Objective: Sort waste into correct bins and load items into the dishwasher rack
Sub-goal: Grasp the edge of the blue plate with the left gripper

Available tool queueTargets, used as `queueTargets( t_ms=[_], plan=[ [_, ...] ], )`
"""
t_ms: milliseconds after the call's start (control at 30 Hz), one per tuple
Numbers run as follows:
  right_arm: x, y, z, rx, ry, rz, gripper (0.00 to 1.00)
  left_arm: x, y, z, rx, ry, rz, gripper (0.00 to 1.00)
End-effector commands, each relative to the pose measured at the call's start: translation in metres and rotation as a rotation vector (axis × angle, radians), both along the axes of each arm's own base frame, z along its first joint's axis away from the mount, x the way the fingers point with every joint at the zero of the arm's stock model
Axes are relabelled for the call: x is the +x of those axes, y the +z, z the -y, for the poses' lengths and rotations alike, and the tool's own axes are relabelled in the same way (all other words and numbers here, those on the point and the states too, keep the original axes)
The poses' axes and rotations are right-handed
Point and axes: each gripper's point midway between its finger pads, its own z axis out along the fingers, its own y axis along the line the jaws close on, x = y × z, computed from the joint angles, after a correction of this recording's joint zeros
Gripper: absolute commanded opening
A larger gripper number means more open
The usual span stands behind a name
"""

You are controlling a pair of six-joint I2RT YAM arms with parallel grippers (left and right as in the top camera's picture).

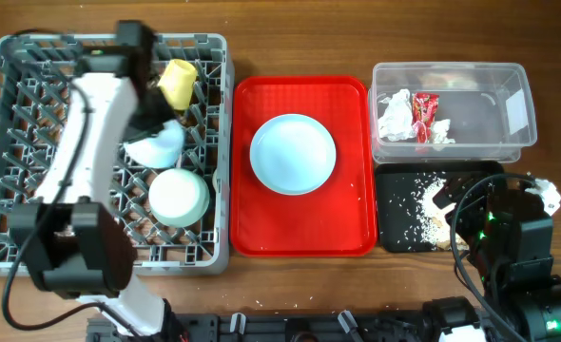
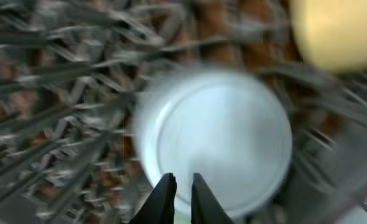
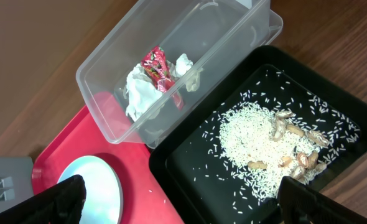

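While my left gripper [image 2: 182, 180] hung over the big square grey plastic dishwasher rack [image 1: 222, 171], its fingers drawn together to a thin slit with nothing between them that I could make out, I took stock of the job.

Three pieces sat in the rack. The yellow cup [image 1: 177, 84] was up near the back edge. The small light blue bowl [image 1: 157, 147] leaned on the pegs right under my left fingertips. The pale green bowl [image 1: 178, 197] was nearer the front. My left wrist view was badly smeared, so I could not tell whether I was touching that blue bowl.

The waste looked sorted to me. The crumpled white paper napkin [image 1: 395, 114] and the small shiny red wrapper [image 1: 423, 112] lay together in the clear rectangular plastic tub [image 1: 490, 104]. The whitish rice-like scraps [image 3: 249, 134] were spread in the shallow black rectangular tray [image 3: 171, 158], with a few peanut-like pieces beside them.

What was left? The round light blue plate [image 1: 293, 153] lay alone in the middle of the large red plastic tray [image 1: 252, 228], not yet loaded. No white fork or spoon showed in any view.

My right gripper [image 3: 182, 186] hovered with fingers spread wide and empty above the black tray. I judged the job mostly done, with the plate the clearest piece outstanding.
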Motion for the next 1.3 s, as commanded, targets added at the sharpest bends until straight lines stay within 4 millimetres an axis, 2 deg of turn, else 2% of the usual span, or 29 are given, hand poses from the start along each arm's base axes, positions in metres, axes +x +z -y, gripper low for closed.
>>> queueTargets(
  t_ms=[0,100,167,233,300,333,400,467,567,633,700,800,900,1000,1133,1200,1267],
  plan=[
    [0.001,0.005,0.0,0.014,-0.004,0.012,1.0,-0.024,0.002,-0.067,0.013,0.222,-0.037,0.08],
    [0.001,0.005,0.0,0.014,-0.005,0.013,1.0,-0.019,0.021,-0.06,-0.127,0.244,0.061,0.14],
    [0.001,0.005,0.0,0.014,-0.004,0.012,1.0,-0.014,0.046,-0.043,-0.151,0.199,0.153,0.18],
    [0.001,0.005,0.0,0.014,-0.005,0.013,1.0,-0.002,0.074,-0.005,-0.193,0.064,0.262,0.2],
    [0.001,0.005,0.0,0.014,-0.005,0.013,1.0,0.006,0.097,0.053,-0.224,-0.102,0.351,0.28],
    [0.001,0.005,0.0,0.014,-0.004,0.012,1.0,0.007,0.1,0.068,-0.23,-0.143,0.362,0.32],
    [0.001,0.005,0.0,0.014,-0.005,0.013,1.0,0.01,0.1,0.116,-0.255,-0.271,0.376,0.36],
    [0.001,0.005,0.0,0.014,-0.004,0.012,1.0,0.008,0.089,0.173,-0.285,-0.403,0.354,0.39],
    [0.001,0.005,0.0,0.014,-0.005,0.013,1.0,0.001,0.06,0.232,-0.303,-0.537,0.291,0.4],
    [0.001,0.005,0.0,0.014,-0.004,0.012,1.0,-0.005,0.038,0.262,-0.306,-0.602,0.247,0.4],
    [0.001,0.005,0.0,0.014,-0.004,0.012,1.0,-0.012,0.005,0.296,-0.302,-0.675,0.187,0.4],
    [0.001,0.005,0.0,0.014,-0.004,0.012,1.0,-0.023,-0.037,0.331,-0.294,-0.746,0.124,0.4],
    [0.001,0.005,0.0,0.014,-0.005,0.013,1.0,-0.033,-0.072,0.355,-0.285,-0.798,0.079,0.4],
    [0.001,0.005,0.0,0.014,-0.005,0.013,1.0,-0.039,-0.097,0.367,-0.258,-0.827,0.055,0.4],
    [0.001,0.005,0.0,0.014,-0.004,0.012,1.0,-0.044,-0.114,0.37,-0.236,-0.84,0.028,0.4],
    [0.001,0.005,0.0,0.014,-0.005,0.013,1.0,-0.044,-0.125,0.368,-0.205,-0.843,0.022,0.36],
    [0.001,0.005,0.0,0.014,-0.004,0.012,1.0,-0.044,-0.136,0.362,-0.167,-0.841,0.011,0.24]
  ],
)
